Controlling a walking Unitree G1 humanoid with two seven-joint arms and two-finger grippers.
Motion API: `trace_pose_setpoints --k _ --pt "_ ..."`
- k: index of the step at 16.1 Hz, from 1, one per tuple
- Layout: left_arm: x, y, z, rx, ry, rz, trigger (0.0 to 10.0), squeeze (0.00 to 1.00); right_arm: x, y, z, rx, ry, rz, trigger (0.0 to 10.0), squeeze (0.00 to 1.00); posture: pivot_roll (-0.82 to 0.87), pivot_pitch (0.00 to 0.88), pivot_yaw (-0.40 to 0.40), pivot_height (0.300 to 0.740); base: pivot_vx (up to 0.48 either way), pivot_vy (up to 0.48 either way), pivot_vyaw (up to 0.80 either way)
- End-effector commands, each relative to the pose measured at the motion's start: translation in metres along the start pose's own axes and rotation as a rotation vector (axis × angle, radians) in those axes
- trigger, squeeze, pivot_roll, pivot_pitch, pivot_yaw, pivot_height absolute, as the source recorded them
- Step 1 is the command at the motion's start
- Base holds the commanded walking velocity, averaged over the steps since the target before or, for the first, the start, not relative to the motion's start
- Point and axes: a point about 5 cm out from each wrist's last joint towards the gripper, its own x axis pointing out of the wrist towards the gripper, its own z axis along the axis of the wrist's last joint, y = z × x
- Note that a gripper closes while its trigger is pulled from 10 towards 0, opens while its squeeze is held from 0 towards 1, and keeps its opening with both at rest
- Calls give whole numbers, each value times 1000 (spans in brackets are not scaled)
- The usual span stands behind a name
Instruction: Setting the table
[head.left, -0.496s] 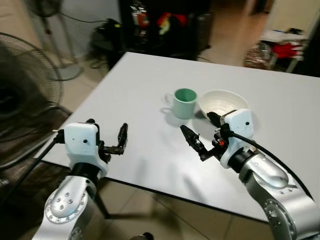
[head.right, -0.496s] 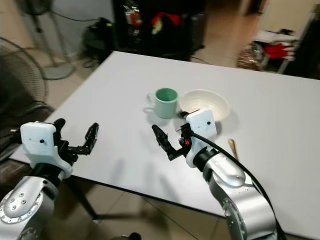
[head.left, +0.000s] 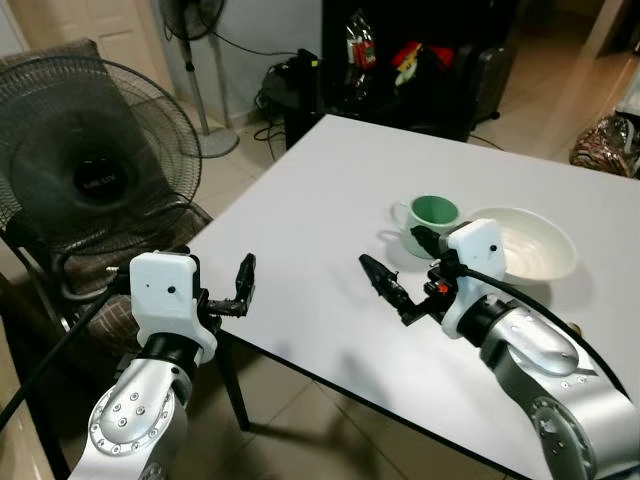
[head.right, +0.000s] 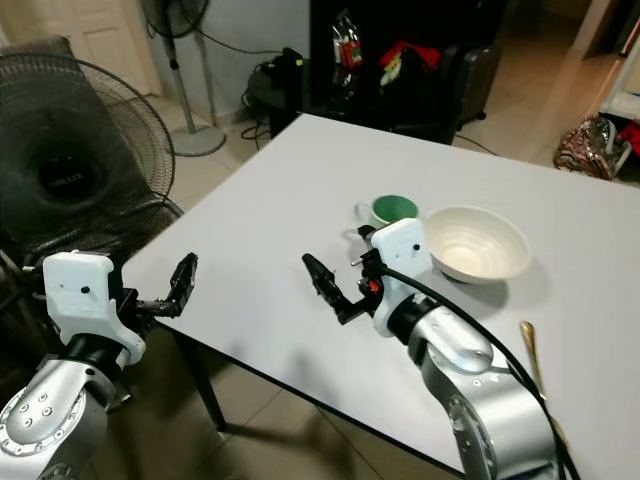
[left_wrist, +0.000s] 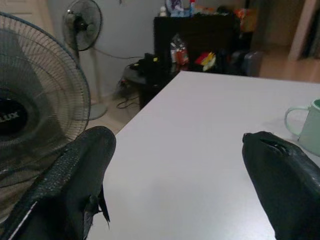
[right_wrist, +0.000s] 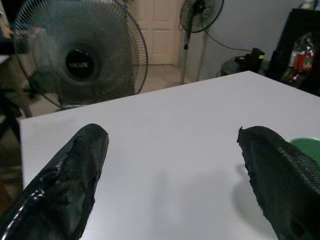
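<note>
On the white table (head.left: 320, 200) a green mug (head.left: 432, 220) stands with a white bowl (head.left: 530, 245) just to its right. A gold spoon (head.right: 530, 348) lies near the front edge at the right. My right gripper (head.left: 402, 262) hovers open and empty over the table, just in front and left of the mug; part of the mug (right_wrist: 305, 146) shows past one finger. My left gripper (left_wrist: 177, 150) is open and empty at the table's near left corner, pointing across the bare top toward the far edge, left of the mug (left_wrist: 307, 125).
A large floor fan (head.left: 95, 170) stands close to the table's left side, with a pedestal fan (head.left: 185, 20) farther back. Dark shelving with clutter (head.left: 400, 60) sits behind the far edge. Tiled floor lies below the near edge.
The whole picture has shifted, so the camera moved: mug, bowl and spoon now sit further right and the big fan is closer in view. Both grippers keep the same open pose.
</note>
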Motion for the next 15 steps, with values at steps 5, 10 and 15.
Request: trace_pose_setpoints --k 5,10,15 --pt "-3 3 -2 10 9 33 10000 0 1 2 2 11 -14 19 10000 1000 0 0 -30 740 0 0 800" --pt "-3 4 0 -7 -1 46 10000 0 2 3 1 14 -8 27 10000 1000 3 0 -31 740 0 0 800" --pt "-3 7 3 9 -16 44 10000 0 2 4 0 18 -1 24 10000 1000 0 0 -22 740 0 0 800"
